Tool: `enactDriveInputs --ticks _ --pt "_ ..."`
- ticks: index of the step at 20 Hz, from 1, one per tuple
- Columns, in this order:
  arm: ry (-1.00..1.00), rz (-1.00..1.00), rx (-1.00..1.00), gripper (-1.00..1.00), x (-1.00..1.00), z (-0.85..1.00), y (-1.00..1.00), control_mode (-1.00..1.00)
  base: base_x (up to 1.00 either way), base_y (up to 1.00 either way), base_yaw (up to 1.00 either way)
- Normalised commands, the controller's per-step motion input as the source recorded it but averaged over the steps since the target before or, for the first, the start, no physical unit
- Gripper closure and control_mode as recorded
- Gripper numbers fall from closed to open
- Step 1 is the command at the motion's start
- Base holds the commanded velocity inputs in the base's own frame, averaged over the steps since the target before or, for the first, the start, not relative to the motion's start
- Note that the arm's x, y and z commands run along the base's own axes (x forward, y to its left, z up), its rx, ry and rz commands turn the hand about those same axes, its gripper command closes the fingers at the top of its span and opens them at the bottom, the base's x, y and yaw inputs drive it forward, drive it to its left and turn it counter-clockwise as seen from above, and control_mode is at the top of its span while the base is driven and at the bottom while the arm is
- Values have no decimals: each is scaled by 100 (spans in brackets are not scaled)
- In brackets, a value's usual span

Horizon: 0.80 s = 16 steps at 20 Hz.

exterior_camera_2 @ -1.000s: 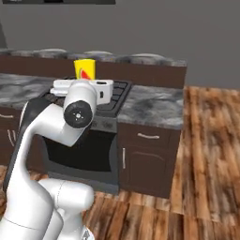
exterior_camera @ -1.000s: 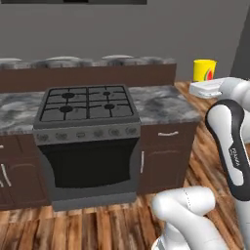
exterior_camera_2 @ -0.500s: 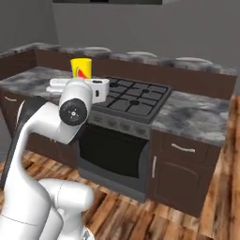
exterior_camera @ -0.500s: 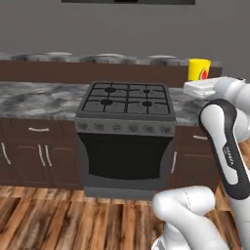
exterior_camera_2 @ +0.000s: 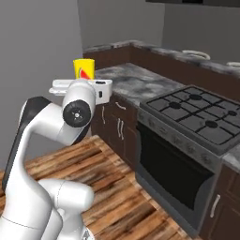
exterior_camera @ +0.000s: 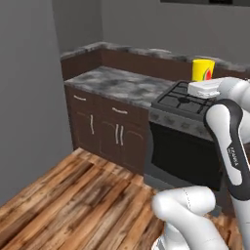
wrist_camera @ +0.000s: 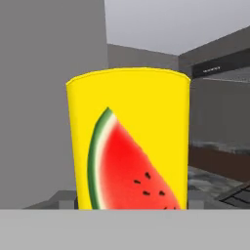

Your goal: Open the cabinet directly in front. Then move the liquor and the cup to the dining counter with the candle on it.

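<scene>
Upright between gripper (wrist_camera: pixel 129 202) jaws: cup (wrist_camera: pixel 129 141)

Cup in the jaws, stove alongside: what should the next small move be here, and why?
Probably keep carrying: hold the grip and let the base go on driving toward the dining counter. The yellow cup sits upright in the gripper, raised beside the stove. No candle is in view, only stool tops, kitchen cabinets and a bare wall, so there is no place to set it down.
</scene>
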Motion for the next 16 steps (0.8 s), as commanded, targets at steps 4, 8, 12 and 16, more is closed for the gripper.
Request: enactDriveInputs --ticks 4,8,12,16 --pt "0 0 0 100 0 0 0 100 -1 0 69" --pt "0 0 0 100 0 0 0 100 0 0 20" --pt "0 0 0 100 0 0 0 100 -8 -23 -4" --pt "0 0 0 100 0 0 0 100 -19 -96 -27"
